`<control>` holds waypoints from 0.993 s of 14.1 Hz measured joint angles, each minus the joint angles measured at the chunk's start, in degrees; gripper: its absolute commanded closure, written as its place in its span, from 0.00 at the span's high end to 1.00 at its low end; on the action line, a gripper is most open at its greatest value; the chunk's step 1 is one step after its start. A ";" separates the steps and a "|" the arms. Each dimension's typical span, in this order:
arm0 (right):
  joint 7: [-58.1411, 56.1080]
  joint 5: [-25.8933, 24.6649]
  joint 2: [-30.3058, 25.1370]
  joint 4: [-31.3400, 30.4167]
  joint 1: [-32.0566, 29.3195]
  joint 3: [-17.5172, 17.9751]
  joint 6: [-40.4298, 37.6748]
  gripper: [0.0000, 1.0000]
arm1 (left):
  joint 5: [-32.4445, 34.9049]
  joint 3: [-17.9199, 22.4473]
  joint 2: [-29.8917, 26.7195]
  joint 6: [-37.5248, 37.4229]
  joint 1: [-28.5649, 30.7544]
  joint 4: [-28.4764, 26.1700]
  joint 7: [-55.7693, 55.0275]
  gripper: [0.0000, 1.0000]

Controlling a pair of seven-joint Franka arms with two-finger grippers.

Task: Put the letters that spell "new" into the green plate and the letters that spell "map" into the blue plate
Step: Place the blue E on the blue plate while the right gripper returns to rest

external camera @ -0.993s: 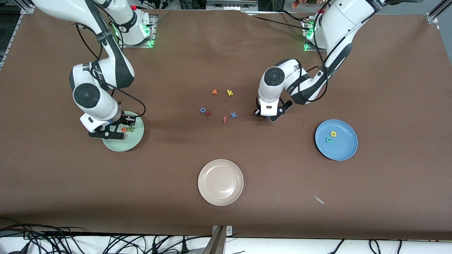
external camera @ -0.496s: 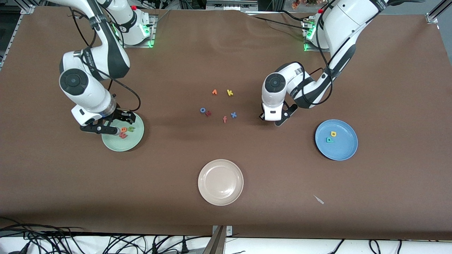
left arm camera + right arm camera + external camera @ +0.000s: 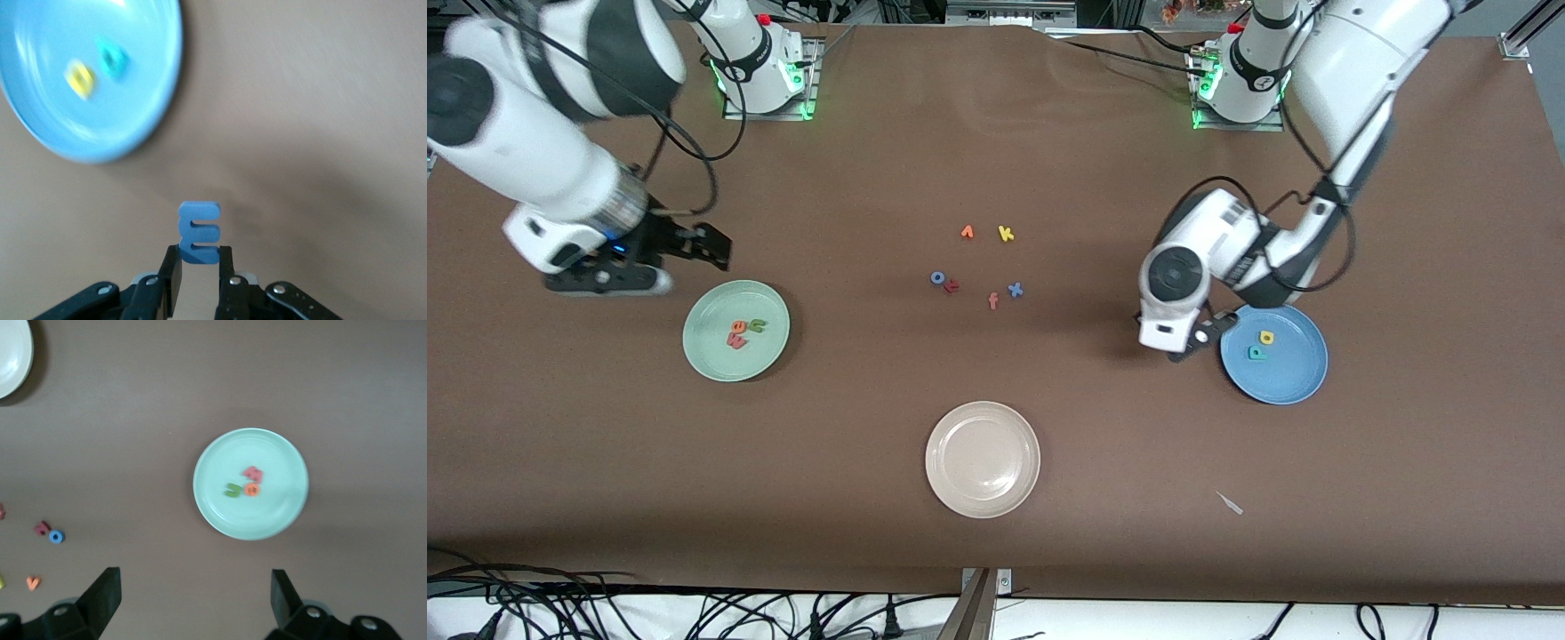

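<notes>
The left gripper (image 3: 1199,342) is hovering over bare brown table just beside the rim of the blue plate (image 3: 1294,382), in the middle band of the front view. Its fingers are clamping the blue "m" (image 3: 199,232). Only the left wrist view shows this: the flat foam letter is standing on edge between the black pads, while the front view hides it under the wrist. The yellow "a" (image 3: 1266,338) and teal "p" (image 3: 1256,353) are lying close together in the glossy plate, near its middle.

The right gripper (image 3: 667,265) is hanging above the table next to the green plate (image 3: 694,351), its fingers spread wide and holding nothing. The orange "e" (image 3: 739,327), green "n" (image 3: 757,325) and pinkish-red "w" (image 3: 736,340) are clustering near that plate's centre.

Open cloth is surrounding both plates. The spare letters are sitting mid-frame: an orange "v" shape (image 3: 967,232), yellow "k" (image 3: 1006,234), blue "o" (image 3: 937,277), salmon "f" (image 3: 993,301) and blue "x" (image 3: 1015,289). The cream-white plate (image 3: 938,460) is resting at lower centre.
</notes>
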 measured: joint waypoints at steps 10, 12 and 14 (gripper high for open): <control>-1.19 0.16 -2.69 5.30 -0.49 -2.71 -10.04 1.00 | -0.08 1.98 3.18 -4.65 14.64 7.09 46.99 1.00; -1.19 0.16 -2.33 5.52 -0.49 -2.84 -10.04 1.00 | -0.08 1.92 3.08 -9.36 14.87 11.30 47.91 1.00; -1.24 0.16 -2.19 6.50 -0.51 -3.64 -10.70 1.00 | -0.08 1.75 2.89 -12.94 14.89 14.42 48.00 1.00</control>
